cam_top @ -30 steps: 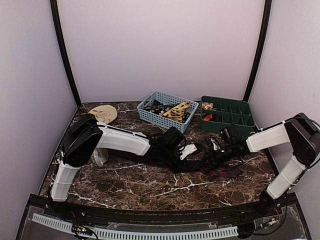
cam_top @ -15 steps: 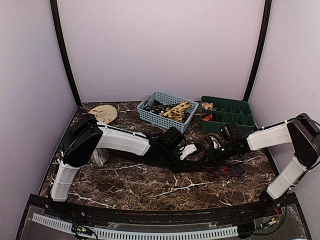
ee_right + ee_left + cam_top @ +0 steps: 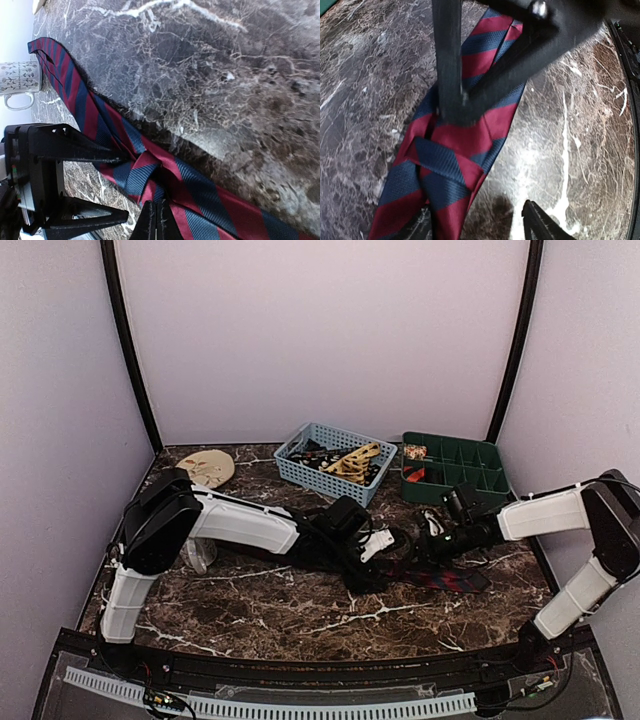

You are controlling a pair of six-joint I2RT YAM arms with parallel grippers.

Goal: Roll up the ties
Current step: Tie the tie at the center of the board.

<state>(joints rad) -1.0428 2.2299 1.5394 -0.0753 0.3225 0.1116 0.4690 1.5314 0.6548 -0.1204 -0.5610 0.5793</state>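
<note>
Marble table point(image 3: 260, 605), tie point(image 3: 192, 186) in right gripper point(image 3: 156, 209)

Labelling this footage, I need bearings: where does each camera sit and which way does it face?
Top external: above and behind the bases, facing down over the dark marble table toward the back wall; both arms visible.
Left wrist: on the left arm, looking down at the red-navy striped fabric necktie and the right gripper; own fingertips at bottom.
Right wrist: low along the table, facing the left gripper; own fingers at bottom.
Shared: both wrist views show the necktie's fold.
</note>
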